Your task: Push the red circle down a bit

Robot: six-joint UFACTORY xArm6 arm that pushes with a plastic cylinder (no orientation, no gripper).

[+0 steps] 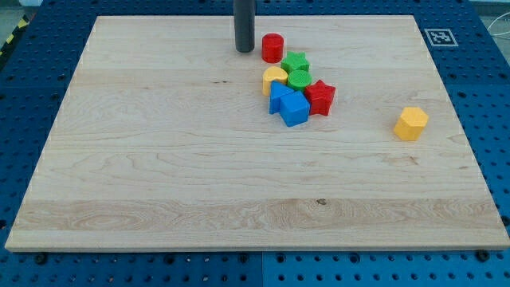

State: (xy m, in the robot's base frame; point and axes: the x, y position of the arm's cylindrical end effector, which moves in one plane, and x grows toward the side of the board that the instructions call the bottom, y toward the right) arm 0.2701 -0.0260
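Note:
The red circle (272,47) is a short red cylinder near the view's top, just above a tight cluster of blocks. My tip (244,49) is the lower end of the dark rod, standing just to the left of the red circle with a small gap between them. Below the red circle lie a green star (296,61), a green round block (299,78), a yellow block (275,79), a red star (320,96) and two blue blocks (288,104).
A yellow hexagon block (411,123) sits alone at the view's right. The wooden board (159,175) lies on a blue perforated table. A black-and-white marker (441,36) is at the board's top right corner.

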